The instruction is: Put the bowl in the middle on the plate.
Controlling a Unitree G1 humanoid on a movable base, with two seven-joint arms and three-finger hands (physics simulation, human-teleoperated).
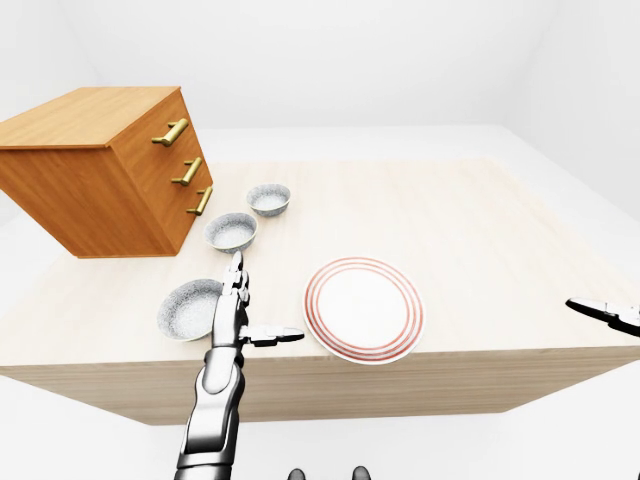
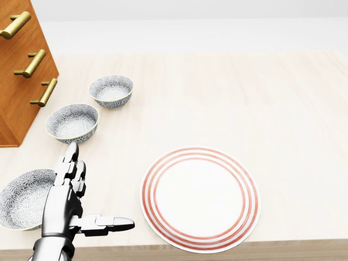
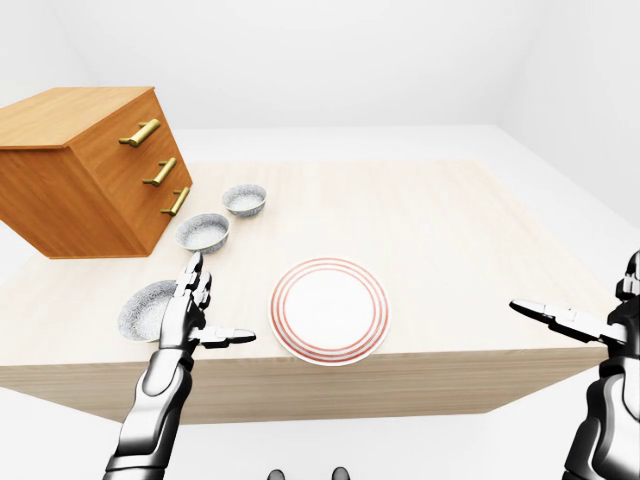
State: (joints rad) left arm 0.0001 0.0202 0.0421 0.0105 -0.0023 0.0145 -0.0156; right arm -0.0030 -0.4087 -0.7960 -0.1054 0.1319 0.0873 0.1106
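Left hand (image 2: 62,204) spread, fingers pointing toward middle bowl (image 2: 72,122) (not touching); plate (image 2: 200,198) just right; right hand (image 3: 612,325) spread, off tabletop (image 2: 244,98).

My left hand (image 2: 60,211) is glossy silver-grey metal. Its three fingers (image 2: 70,155) are built from short blocky segments with dark seams at the joints. The left forearm (image 1: 212,415) is a rounded, chrome-like tube with darker bands where the sections meet. My right hand (image 3: 610,325) has the same polished silver finish, shaded darker underneath, and sits on a similarly segmented right forearm (image 3: 598,425).
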